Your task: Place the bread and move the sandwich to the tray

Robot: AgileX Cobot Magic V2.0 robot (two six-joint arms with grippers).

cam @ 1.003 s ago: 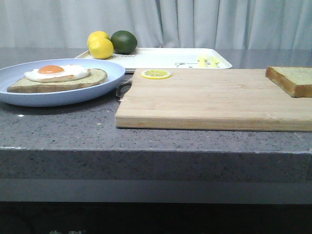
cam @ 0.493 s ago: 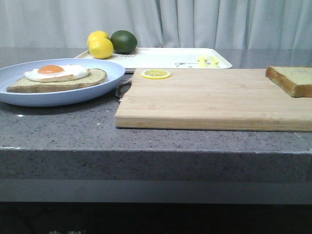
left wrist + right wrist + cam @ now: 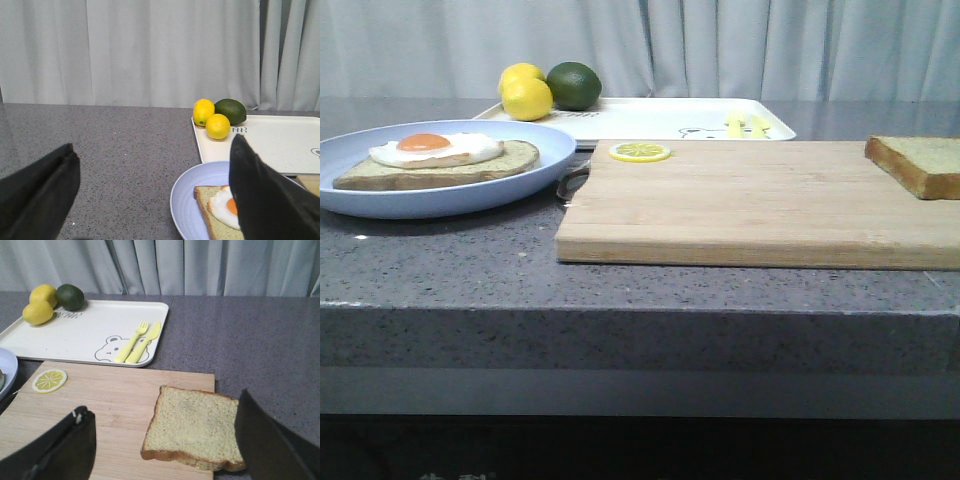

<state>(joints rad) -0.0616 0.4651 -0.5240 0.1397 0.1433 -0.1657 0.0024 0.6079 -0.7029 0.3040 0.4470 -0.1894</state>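
Faintly, tray (image 3: pixel 85 330) w/ bear print, text unreadable

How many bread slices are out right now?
2. The bread lies bare on the cutting board's right end; the other is the sandwich base, under the egg on the blue plate.

The setting was a kitchen-style counter staged for food handling. A speckled dark grey stone countertop (image 3: pixel 450 270) carried a wooden cutting board (image 3: pixel 740 210), a white tray (image 3: pixel 85 335) printed with a cartoon bear, and a pale blue plate (image 3: pixel 380 195). Plain grey curtains (image 3: pixel 140 50) closed off the background, suggesting a mock-up rather than a home.
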